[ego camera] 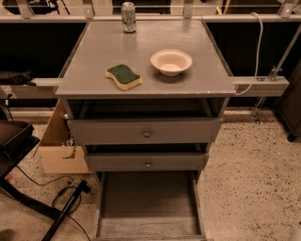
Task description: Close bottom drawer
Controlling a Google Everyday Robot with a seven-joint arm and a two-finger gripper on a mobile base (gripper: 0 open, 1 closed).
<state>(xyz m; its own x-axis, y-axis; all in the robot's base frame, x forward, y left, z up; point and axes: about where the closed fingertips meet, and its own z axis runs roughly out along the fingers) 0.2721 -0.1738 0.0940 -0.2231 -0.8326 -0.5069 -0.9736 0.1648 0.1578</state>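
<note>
The grey cabinet [146, 52] has three drawers. The bottom drawer [148, 202] is pulled far out toward me, and its plain empty floor shows. Its front lies at the bottom edge of the view and its knob is hidden. The middle drawer [146, 162] and the top drawer [146, 132] above it stick out a little, each with a small round knob. My gripper is out of view in this camera view.
On the cabinet top are a green-and-yellow sponge [123, 76], a pale bowl [171, 61] and a can [128, 10] at the back. A cardboard box [59, 150] stands left of the cabinet. Black cables and a stand leg [66, 207] lie on the floor at the left.
</note>
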